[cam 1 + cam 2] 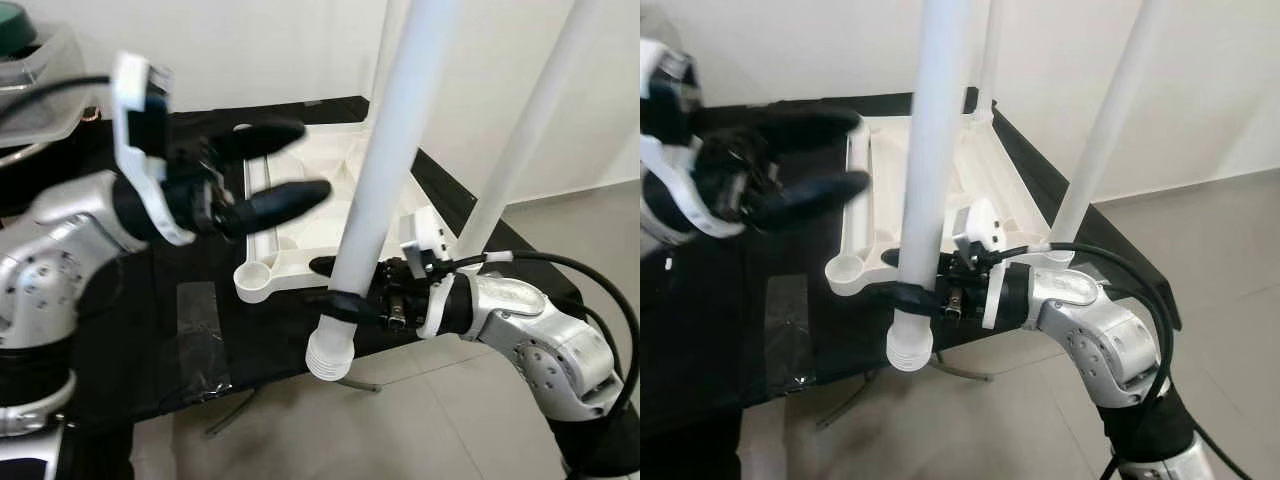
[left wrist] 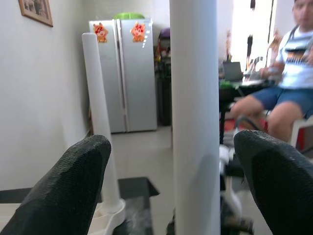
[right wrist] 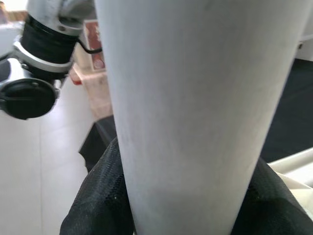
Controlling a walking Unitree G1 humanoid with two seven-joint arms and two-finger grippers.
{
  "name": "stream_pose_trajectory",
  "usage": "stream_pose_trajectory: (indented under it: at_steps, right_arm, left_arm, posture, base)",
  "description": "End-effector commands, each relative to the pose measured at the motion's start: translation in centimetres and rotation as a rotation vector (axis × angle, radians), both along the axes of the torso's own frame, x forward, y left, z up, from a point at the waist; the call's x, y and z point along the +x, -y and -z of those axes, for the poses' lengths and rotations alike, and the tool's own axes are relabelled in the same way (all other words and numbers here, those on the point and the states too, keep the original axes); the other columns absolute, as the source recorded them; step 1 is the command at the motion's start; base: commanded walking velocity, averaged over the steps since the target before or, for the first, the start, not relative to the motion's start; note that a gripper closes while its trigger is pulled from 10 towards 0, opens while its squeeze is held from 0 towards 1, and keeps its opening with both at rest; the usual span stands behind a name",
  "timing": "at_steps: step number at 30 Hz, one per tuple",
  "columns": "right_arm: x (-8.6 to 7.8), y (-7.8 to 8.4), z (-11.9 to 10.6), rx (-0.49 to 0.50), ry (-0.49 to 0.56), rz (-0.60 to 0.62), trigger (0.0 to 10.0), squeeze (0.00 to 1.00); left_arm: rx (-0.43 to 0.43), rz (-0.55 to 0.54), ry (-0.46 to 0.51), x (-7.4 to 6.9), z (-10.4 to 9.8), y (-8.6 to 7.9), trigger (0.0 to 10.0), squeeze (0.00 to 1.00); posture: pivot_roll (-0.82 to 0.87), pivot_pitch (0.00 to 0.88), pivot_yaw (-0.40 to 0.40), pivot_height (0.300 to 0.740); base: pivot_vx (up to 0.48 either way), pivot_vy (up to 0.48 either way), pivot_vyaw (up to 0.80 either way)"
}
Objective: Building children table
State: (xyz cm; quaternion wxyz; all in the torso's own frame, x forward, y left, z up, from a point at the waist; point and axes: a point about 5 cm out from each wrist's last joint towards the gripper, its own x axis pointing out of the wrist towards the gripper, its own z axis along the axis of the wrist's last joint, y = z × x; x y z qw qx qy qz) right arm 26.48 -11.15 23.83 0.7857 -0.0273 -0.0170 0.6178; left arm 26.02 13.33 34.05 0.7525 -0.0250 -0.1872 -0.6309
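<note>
The white children's table top lies upside down on a black table. Two white legs stand screwed into its right corners, and the front left corner socket is empty. My right gripper is shut on a loose white leg, holding it upright just above its threaded end, in front of the table's edge. In the right wrist view its fingers wrap the leg. My left gripper is raised and open, pointing at that leg without touching it.
A strip of clear tape lies on the black table. A grey container stands at the far left. Tiled floor lies below the front edge. A person sits across the room, near a silver fridge.
</note>
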Motion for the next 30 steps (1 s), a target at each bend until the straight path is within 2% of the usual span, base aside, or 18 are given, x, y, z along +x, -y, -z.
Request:
stream_pose_trajectory:
  at_steps: [1, 3, 8, 12, 14, 15, 16, 19, 30]
  right_arm:
    - [-0.3, -0.6, 0.4, -0.014, 0.018, -0.016, 0.0, 0.0]
    - [-0.4, -1.0, 0.8, -0.027, 0.008, -0.021, 0.0, 0.0]
    - [-0.6, -1.5, 1.3, -0.044, 0.0, -0.031, 0.0, 0.0]
    - [-0.1, -2.2, 2.3, -0.109, -0.013, 0.015, 0.0, 0.0]
    - [0.3, -2.1, 2.6, -0.137, -0.011, 0.048, 0.0, 0.0]
    - [0.4, -2.1, 2.6, -0.144, -0.007, 0.058, 0.0, 0.0]
    - [0.5, -2.0, 2.6, -0.148, -0.004, 0.068, 0.0, 0.0]
    - [0.7, -1.9, 2.5, -0.153, 0.004, 0.084, 0.0, 0.0]
    - [0.9, -2.0, 2.5, -0.149, 0.02, 0.104, 0.0, 0.0]
  left_arm:
    - [0.007, 0.049, -0.043, 0.1, 0.4, 1.2, 10.0, 0.0]
    - [0.02, 0.058, -0.053, 0.2, 0.9, 2.2, 10.0, 0.0]
    - [0.026, 0.061, -0.055, 0.3, 1.0, 2.8, 10.0, 0.0]
    - [0.086, 0.062, -0.03, 0.4, 1.0, 3.6, 10.0, 0.0]
    - [0.148, 0.041, -0.005, 0.5, 1.2, 3.5, 10.0, 0.0]
    - [0.18, 0.028, 0.009, 0.6, 1.3, 3.4, 5.3, 0.0]
    - [0.215, 0.021, 0.013, 0.7, 1.5, 3.3, 0.0, 0.0]
    - [0.261, 0.015, 0.017, 0.7, 1.6, 2.9, 0.0, 0.0]
    - [0.29, -0.011, 0.012, 1.2, 1.5, 2.3, 0.0, 0.0]
  posture:
    - [0.02, 0.068, -0.032, 0.74]
    - [0.02, 0.067, -0.033, 0.74]
    - [0.01, 0.068, -0.032, 0.74]
    - [0.01, 0.068, -0.032, 0.74]
    - [0.01, 0.068, -0.033, 0.74]
    - [0.01, 0.07, -0.032, 0.74]
    - [0.01, 0.07, -0.032, 0.74]
    - [0.01, 0.07, -0.032, 0.74]
    - [0.02, 0.07, -0.03, 0.74]
  base:
    - [0.0, 0.0, 0.0]
    - [0.0, 0.0, 0.0]
    - [0.0, 0.0, 0.0]
    - [0.0, 0.0, 0.0]
    - [0.0, 0.0, 0.0]
    - [0.0, 0.0, 0.0]
    - [0.0, 0.0, 0.0]
    - [0.0, 0.0, 0.0]
    - [0.0, 0.0, 0.0]
